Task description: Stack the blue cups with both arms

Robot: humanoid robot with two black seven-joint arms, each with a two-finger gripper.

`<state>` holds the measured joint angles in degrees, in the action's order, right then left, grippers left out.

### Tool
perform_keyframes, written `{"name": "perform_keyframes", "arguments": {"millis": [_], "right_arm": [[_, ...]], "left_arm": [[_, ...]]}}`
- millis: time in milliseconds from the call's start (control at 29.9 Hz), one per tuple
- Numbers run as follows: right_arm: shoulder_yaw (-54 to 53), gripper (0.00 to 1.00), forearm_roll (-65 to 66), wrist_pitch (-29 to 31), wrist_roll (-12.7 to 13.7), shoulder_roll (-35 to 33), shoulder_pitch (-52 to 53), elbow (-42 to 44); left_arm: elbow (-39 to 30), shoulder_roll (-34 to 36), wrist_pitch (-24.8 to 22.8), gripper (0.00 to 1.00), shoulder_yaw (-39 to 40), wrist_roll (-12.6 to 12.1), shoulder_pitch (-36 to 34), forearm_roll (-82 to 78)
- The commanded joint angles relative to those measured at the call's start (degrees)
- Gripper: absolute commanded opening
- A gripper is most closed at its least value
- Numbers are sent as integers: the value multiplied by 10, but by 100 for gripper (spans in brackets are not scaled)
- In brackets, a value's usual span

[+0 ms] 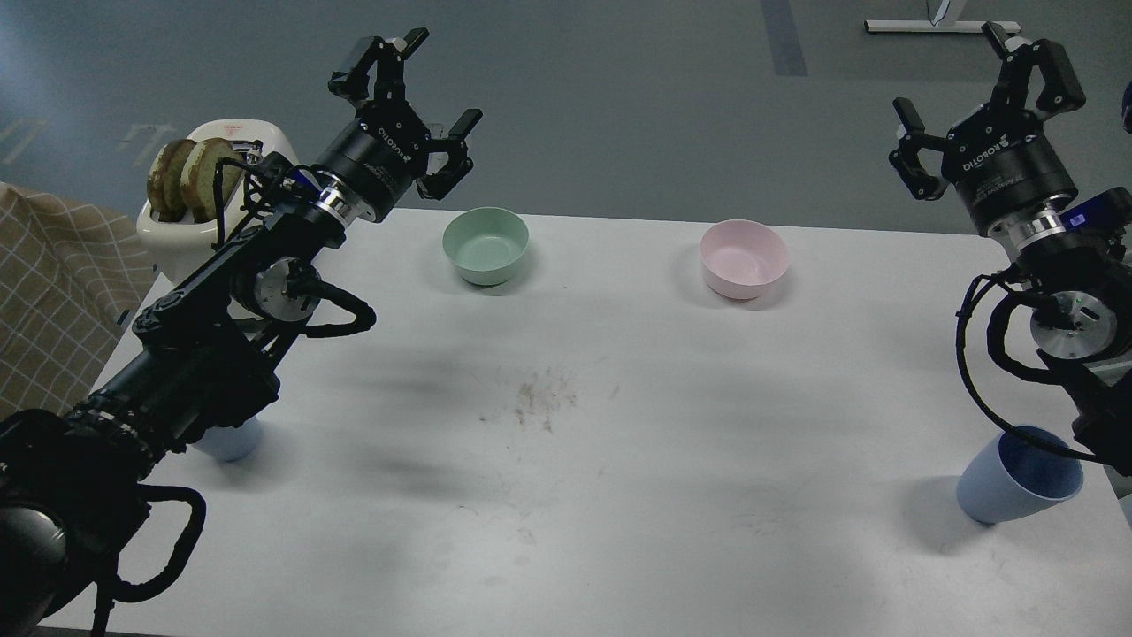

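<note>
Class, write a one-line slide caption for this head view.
Both grippers, left and right, raised open above a white table; two pale blue plastic cups, left and right, sit unstacked.

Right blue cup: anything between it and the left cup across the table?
Nothing visible. The table stretch between the right blue cup and the left blue cup is bare; the green bowl and pink bowl sit farther back. The left arm's forearm partly hides the left cup.
</note>
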<state>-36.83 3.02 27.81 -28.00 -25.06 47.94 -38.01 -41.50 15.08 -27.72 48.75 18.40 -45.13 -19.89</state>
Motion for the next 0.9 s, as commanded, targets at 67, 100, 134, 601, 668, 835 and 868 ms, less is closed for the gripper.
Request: {"name": "perform_keyframes", "arguments": {"millis": [67, 100, 134, 601, 668, 835, 868], "right_arm": [[0, 100, -1, 2, 0, 0, 1, 2], [0, 100, 0, 2, 0, 0, 1, 2], [0, 100, 0, 2, 0, 0, 0, 2], [-1, 100, 2, 2, 0, 0, -4, -2], [-1, 100, 2, 2, 0, 0, -3, -2], [-1, 100, 2, 2, 0, -1, -3, -2], [-1, 100, 2, 2, 0, -2, -3, -2]], "left_arm": [[-3, 0, -3, 100, 0, 2, 0, -5], [-4, -1, -3, 100, 0, 2, 0, -6], [-3, -1, -3, 100, 0, 2, 0, -6], [-9, -1, -3, 100, 2, 2, 0, -6], [-10, -2, -3, 100, 2, 2, 0, -6], [-10, -7, -3, 100, 2, 2, 0, -6], [-10, -8, -3, 100, 2, 2, 0, -6]]}}
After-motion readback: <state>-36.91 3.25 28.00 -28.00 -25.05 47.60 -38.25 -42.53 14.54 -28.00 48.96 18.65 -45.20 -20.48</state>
